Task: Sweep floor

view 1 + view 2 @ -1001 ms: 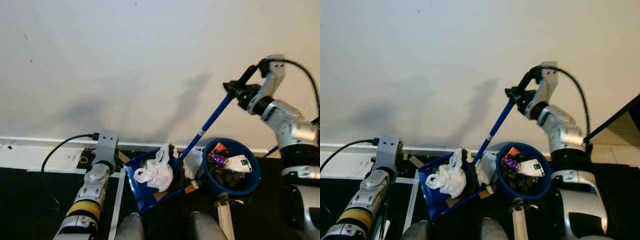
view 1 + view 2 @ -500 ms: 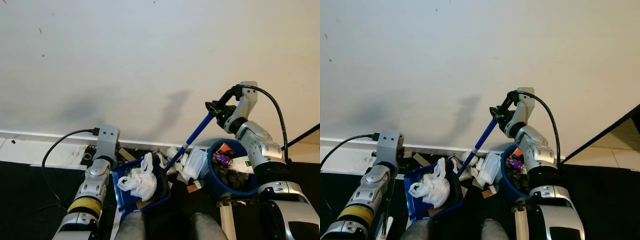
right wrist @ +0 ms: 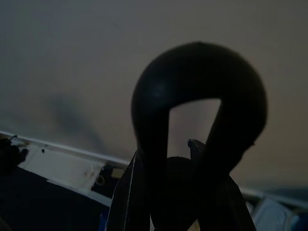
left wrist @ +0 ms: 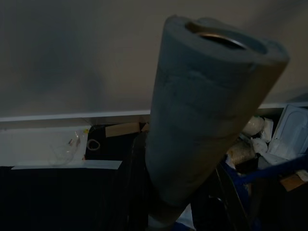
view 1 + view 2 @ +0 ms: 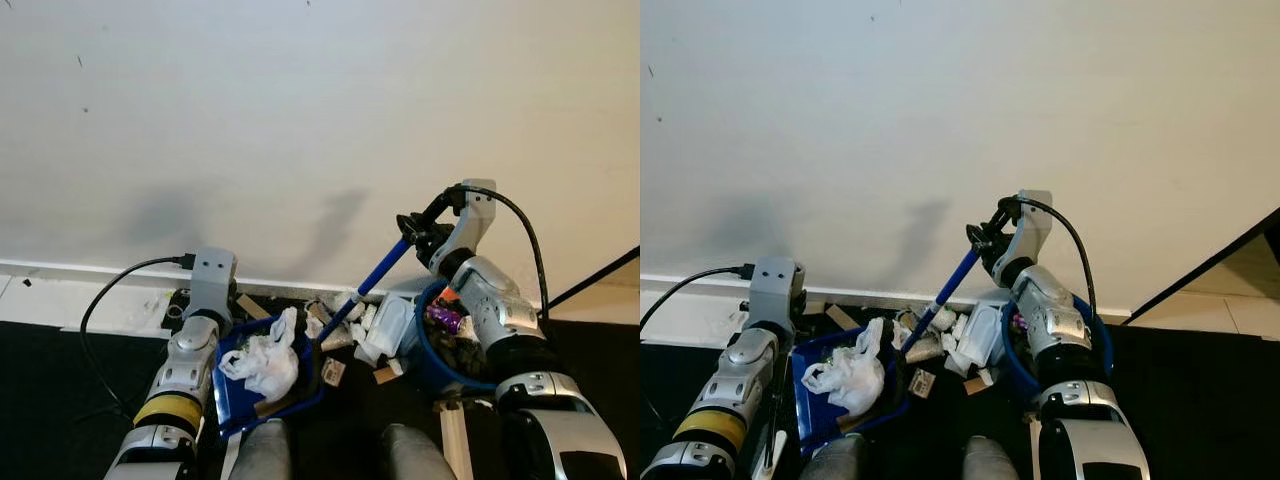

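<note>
Sweeping in hand: right gripper [image 5: 412, 232] clamped on dustpan [image 5: 372, 283] handle top, pan low beside loose litter [image 5: 375, 325] between it and bucket, left gripper [image 4: 144, 192] holding another tool's padded handle; next, probably drawing litter panward.

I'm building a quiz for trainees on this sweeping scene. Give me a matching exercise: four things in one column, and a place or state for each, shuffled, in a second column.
Things:
1. white plastic bag
2. dustpan handle
3. blue bucket
4. cardboard scrap

Places or states:
a. full of trash, under the right arm
b. lying in the blue dustpan
c. on the dark floor
d. held by the right tool

Pairs: 1-b, 2-d, 3-a, 4-c
</note>
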### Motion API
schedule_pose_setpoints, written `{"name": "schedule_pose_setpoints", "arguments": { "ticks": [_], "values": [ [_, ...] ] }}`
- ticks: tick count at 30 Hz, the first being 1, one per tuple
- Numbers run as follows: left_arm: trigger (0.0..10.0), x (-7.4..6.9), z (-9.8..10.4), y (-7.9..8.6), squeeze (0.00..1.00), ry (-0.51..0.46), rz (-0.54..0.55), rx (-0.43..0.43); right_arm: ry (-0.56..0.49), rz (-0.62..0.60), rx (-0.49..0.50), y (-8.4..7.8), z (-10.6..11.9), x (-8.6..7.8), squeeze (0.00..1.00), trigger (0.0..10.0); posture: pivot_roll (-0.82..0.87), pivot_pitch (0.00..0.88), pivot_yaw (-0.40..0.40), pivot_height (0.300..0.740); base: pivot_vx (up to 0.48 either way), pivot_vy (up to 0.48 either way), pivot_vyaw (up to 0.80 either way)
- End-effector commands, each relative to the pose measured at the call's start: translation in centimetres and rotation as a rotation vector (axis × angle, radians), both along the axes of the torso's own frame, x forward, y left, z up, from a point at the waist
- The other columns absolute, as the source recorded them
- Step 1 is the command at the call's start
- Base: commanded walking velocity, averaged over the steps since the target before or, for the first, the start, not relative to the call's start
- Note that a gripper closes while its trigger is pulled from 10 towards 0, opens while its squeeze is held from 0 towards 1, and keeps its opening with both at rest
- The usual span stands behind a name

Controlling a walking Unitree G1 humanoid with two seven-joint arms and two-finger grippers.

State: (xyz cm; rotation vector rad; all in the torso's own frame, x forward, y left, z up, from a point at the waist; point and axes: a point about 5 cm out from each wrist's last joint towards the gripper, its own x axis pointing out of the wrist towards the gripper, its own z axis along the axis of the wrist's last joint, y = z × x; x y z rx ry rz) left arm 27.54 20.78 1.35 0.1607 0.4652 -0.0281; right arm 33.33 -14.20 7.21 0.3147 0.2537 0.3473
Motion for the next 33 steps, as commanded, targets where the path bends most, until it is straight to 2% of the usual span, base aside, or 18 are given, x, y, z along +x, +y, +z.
{"name": "schedule_pose_setpoints", "arguments": {
  "ticks": [1, 11, 25, 33],
  "values": [
    [10.0, -1.1, -1.4, -1.1, 0.00, 0.059, 0.023, -0.101, 0.028, -0.018, 0.000, -0.2, -0.9, -0.5, 0.00, 10.0, 0.11, 0.044, -0.085, 0.740, -0.428, 0.000, 0.00],
    [10.0, -1.3, -1.6, -1.1, 0.00, 0.069, 0.016, -0.103, 0.049, -0.018, -0.011, -0.1, -1.8, -1.1, 0.00, 10.0, 0.10, 0.036, -0.079, 0.740, -0.432, 0.000, 0.00],
    [10.0, -1.4, -1.5, -1.3, 0.00, 0.073, 0.011, -0.105, 0.050, -0.018, -0.028, -0.3, -1.9, -1.1, 0.00, 10.0, 0.10, 0.031, -0.081, 0.740, -0.427, 0.000, 0.00],
    [10.0, -1.2, -1.5, -1.2, 0.00, 0.088, 0.020, -0.097, 0.045, -0.030, -0.039, -0.8, -1.8, -1.0, 0.00, 10.0, 0.09, 0.033, -0.080, 0.740, 0.000, 0.000, 0.00]
  ]
}}
